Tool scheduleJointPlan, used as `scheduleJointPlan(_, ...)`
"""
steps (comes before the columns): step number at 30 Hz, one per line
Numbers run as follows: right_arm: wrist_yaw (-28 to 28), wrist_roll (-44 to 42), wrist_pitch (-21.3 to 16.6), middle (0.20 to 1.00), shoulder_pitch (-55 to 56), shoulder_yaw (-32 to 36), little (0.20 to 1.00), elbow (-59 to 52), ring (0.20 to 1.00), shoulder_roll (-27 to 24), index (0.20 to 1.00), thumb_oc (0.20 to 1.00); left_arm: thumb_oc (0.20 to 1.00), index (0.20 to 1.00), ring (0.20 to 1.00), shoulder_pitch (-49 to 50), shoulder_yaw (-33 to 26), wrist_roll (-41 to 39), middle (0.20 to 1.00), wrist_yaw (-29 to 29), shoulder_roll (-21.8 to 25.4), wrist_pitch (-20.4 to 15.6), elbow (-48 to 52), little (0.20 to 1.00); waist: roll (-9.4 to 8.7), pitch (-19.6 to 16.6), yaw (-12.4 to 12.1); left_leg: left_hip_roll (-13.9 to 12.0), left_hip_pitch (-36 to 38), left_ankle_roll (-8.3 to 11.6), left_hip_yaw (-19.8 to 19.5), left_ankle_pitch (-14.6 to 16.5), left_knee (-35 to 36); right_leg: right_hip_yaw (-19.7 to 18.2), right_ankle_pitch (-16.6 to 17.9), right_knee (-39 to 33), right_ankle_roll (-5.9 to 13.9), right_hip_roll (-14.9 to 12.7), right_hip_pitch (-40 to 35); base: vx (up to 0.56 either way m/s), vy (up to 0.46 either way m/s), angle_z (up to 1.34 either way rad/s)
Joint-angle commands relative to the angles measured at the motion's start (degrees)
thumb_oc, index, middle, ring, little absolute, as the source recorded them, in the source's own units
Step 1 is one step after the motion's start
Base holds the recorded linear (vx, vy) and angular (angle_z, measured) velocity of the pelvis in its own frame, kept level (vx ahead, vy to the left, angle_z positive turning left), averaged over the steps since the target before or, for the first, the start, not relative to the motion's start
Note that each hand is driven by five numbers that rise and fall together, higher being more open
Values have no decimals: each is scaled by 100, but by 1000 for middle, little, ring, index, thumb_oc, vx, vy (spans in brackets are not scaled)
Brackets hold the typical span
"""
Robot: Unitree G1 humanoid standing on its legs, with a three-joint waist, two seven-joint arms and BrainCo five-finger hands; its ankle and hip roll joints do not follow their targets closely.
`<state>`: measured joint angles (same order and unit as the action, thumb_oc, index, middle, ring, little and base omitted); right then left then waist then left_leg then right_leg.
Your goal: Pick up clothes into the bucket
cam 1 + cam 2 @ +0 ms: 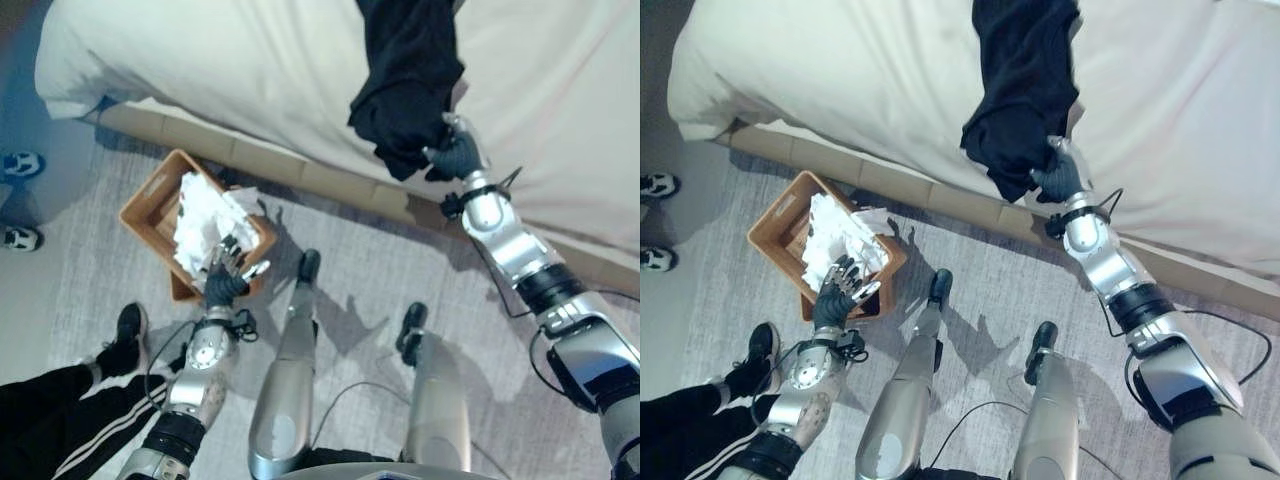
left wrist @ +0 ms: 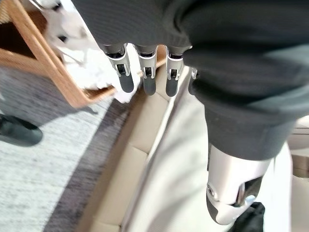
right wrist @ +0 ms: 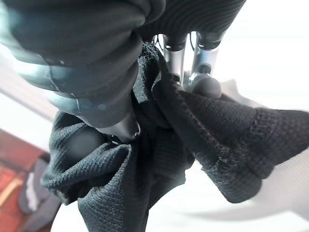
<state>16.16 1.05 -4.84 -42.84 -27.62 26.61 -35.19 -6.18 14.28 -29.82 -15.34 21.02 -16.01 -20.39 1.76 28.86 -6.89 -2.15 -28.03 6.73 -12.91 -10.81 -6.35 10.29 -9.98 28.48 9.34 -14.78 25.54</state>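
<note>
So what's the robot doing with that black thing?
It's tidying clothes. The right hand is shut on a black garment lying on the bed, bunching its edge at the bed's side. The left hand is open, low by the brown basket on the floor, which already holds white clothes. The black garment hasn't gone into the basket yet. A person's leg stands nearby.
</note>
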Motion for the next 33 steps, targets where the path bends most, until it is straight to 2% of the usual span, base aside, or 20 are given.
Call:
scheduleJointPlan(1, -676, -284, -684, 200, -35, -8, 200, -943, 200, -54, 200, 200, 1000, 1000, 1000, -236, -271, 1079, 1000, -28, 460, -45, -332, 1000, -619, -204, 107, -39, 529, -85, 560, 701, -330, 91, 1288, -1987, 171, -48, -1232, 81, 28, -7)
scheduleJointPlan(3, -796, -364, -713, 200, 68, -55, 200, -1019, 200, -39, 200, 200, 1000, 1000, 1000, -259, -227, 1243, 1000, -24, 520, -37, -374, 1000, -667, -314, 127, -59, 662, -101, 585, 734, -297, 82, 1306, -2076, 180, -14, -1356, 110, 17, -9)
scheduleJointPlan(4, -1163, -584, -779, 200, 177, -225, 200, -1276, 200, -89, 200, 200, 1000, 1000, 1000, -346, -131, 1874, 1000, -109, 693, 75, -506, 1000, -800, -522, 197, -107, 916, -123, 644, 828, -265, 42, 1330, -2232, 197, 54, -1589, 175, 18, -7)
scheduleJointPlan(6, -1334, -705, -790, 200, 232, -287, 200, -1461, 200, -108, 200, 200, 1000, 1000, 1000, -361, -88, 2107, 1000, -102, 765, 99, -552, 1000, -867, -651, 234, -112, 1052, -165, 691, 844, -212, 14, 1368, -2317, 205, 77, -1675, 132, 12, -14)
scheduleJointPlan(7, -1730, -1078, -828, 200, 268, -470, 200, -1757, 200, -184, 200, 200, 1000, 1000, 1000, -339, -22, 2422, 1000, -37, 840, 139, -604, 1000, -977, -876, 301, -154, 1316, -207, 784, 901, -126, -55, 1395, -2427, 221, 131, -1863, 135, 9, -28)
scheduleJointPlan(10, -2332, -1873, -786, 200, 282, -698, 200, -2243, 200, -275, 200, 200, 1000, 1000, 1000, -392, 139, 2791, 1000, 89, 951, 117, -397, 1000, -1075, -1214, 403, -172, 1689, -234, 923, 973, 10, -122, 1455, -2594, 250, 175, -2122, 147, 18, -33)
scheduleJointPlan(11, -2340, -1884, -779, 200, 289, -694, 200, -2254, 200, -282, 200, 200, 1000, 1000, 1000, -386, 138, 2791, 1000, 91, 951, 119, -391, 1000, -1074, -1207, 396, -174, 1708, -234, 929, 976, 19, -126, 1456, -2603, 251, 176, -2138, 142, 24, -20)
scheduleJointPlan(13, -2713, -2535, -715, 200, 239, -876, 200, -2519, 200, -271, 200, 200, 1000, 1000, 1000, -550, 377, 2885, 1000, 247, 1056, -42, 30, 1000, -1096, -1504, 463, -223, 2029, -252, 1063, 1072, 79, -232, 1483, -2707, 268, 200, -2317, 148, 29, -22)
scheduleJointPlan(15, -2779, -2666, -710, 200, 270, -891, 200, -2628, 200, -290, 200, 200, 1000, 1000, 1000, -541, 412, 2870, 1000, 288, 1045, -66, 113, 1000, -1102, -1584, 468, -241, 2152, -254, 1112, 1103, 111, -268, 1488, -2744, 274, 210, -2390, 114, 19, -30)
scheduleJointPlan(16, -2922, -2991, -674, 200, 319, -906, 200, -2841, 200, -276, 200, 200, 1000, 1000, 1000, -653, 598, 2907, 1000, 384, 976, -142, 152, 1000, -1113, -1770, 535, -280, 2345, -252, 1192, 1150, 168, -307, 1480, -2810, 284, 215, -2511, 126, 16, -27)
scheduleJointPlan(18, -2997, -3292, -669, 200, 389, -840, 200, -3042, 200, -256, 200, 200, 1000, 1000, 1000, -772, 782, 3014, 1000, 432, 920, -168, 347, 1000, -1108, -1903, 584, -304, 2497, -251, 1248, 1182, 213, -340, 1473, -2846, 292, 217, -2611, 130, 18, -22)
scheduleJointPlan(25, -3141, -3876, -612, 200, 591, -689, 200, -3450, 200, -155, 200, 200, 1000, 1000, 1000, -1170, 1263, 3429, 1000, 448, 568, -139, 317, 1000, -1092, -2189, 698, -364, 2827, -247, 1341, 1258, 303, -399, 1409, -2883, 293, 256, -2820, 75, 6, -6)
scheduleJointPlan(27, -3148, -3998, -607, 200, 542, -731, 200, -3496, 200, -71, 200, 200, 1000, 1000, 1000, -1466, 1612, 3501, 1000, 569, 397, -125, 150, 1000, -1070, -2281, 761, -386, 2909, -244, 1362, 1264, 331, -439, 1389, -2860, 279, 263, -2862, 27, 7, -13)
scheduleJointPlan(30, -3155, -4044, -601, 200, 461, -770, 200, -3560, 200, -71, 200, 200, 1000, 1000, 1000, -1589, 1779, 3321, 1000, 672, 261, -117, 49, 1000, -1063, -2339, 791, -387, 2933, -252, 1361, 1210, 365, -436, 1409, -2860, 272, 257, -2870, 36, 7, -8)
scheduleJointPlan(31, -3169, -4109, -567, 200, 439, -758, 200, -3562, 200, -73, 200, 200, 1000, 1000, 1000, -1633, 1954, 2529, 1000, 1077, 138, -74, -10, 1000, -1030, -2386, 841, -392, 2972, -250, 1365, 1206, 389, -441, 1403, -2864, 274, 265, -2894, 38, 8, -1)
scheduleJointPlan(33, -3232, -4209, -571, 200, 485, -752, 200, -3577, 200, -77, 200, 200, 1000, 1000, 1000, -1632, 2019, 1856, 1000, 1455, 123, -26, -10, 1000, -1002, -2421, 878, -397, 3008, -246, 1381, 1205, 413, -440, 1397, -2867, 280, 266, -2900, 53, 12, 1)
